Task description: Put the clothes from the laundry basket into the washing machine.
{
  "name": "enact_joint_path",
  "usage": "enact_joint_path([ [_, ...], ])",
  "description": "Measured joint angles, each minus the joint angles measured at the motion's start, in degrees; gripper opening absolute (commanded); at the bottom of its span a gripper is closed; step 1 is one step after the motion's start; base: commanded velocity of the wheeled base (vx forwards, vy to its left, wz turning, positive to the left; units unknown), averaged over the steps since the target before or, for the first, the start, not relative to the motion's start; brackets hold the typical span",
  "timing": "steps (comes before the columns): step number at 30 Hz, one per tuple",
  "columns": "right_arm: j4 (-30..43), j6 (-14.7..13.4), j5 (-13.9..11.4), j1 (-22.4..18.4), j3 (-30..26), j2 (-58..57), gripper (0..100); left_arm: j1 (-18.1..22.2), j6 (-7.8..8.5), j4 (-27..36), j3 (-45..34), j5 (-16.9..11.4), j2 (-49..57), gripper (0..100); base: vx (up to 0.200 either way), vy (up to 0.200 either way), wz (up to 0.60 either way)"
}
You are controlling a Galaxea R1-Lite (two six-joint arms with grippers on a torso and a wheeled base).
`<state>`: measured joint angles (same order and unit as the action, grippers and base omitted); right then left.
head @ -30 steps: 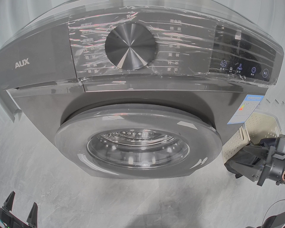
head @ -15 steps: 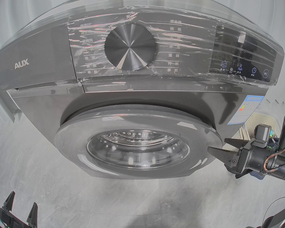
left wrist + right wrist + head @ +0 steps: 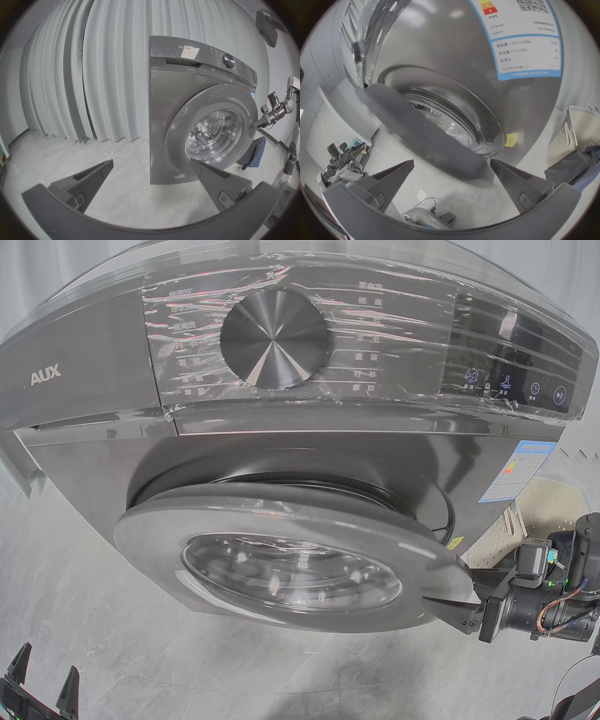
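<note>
Washing machine door (image 3: 287, 552) stands ajar; right gripper (image 3: 450, 593), spread, hooks its rim to swing it wide. Clothes (image 3: 572, 170) lie in the basket (image 3: 581, 125) beside it.

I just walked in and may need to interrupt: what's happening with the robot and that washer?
The right gripper has its open fingers around the free edge of the washing machine's door, which stands partly open. The clothes still lie in the laundry basket beside the machine. The left gripper hangs open and empty, low down.
</note>
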<state>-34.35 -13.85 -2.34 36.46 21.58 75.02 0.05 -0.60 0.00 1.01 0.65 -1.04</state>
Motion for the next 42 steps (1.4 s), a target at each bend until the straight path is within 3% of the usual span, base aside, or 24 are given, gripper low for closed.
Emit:
enact_joint_path([
  [8, -0.02, 0.5, 0.27, -0.39, -1.0, -2.67, 100, 0.02, 0.0, -0.05, 0.0, 0.01, 0.0, 100, -0.15, 0.0, 0.0],
  [26, 0.0, 1.97, -1.16, 0.55, -1.62, -1.04, 100, 0.02, 0.02, -0.05, 0.0, -0.02, 0.0, 100, 0.0, 0.0, 0.0],
  [32, -0.13, 2.33, -1.16, 0.17, -0.26, -0.77, 100, 0.05, 0.0, -0.07, 0.0, -0.05, 0.0, 100, -0.2, 0.0, 0.0],
  [42, 0.01, 2.28, -1.89, 1.82, -0.94, 1.49, 100, 0.02, 0.0, -0.07, 0.0, -0.02, 0.0, 100, 0.0, 0.0, 0.0],
])
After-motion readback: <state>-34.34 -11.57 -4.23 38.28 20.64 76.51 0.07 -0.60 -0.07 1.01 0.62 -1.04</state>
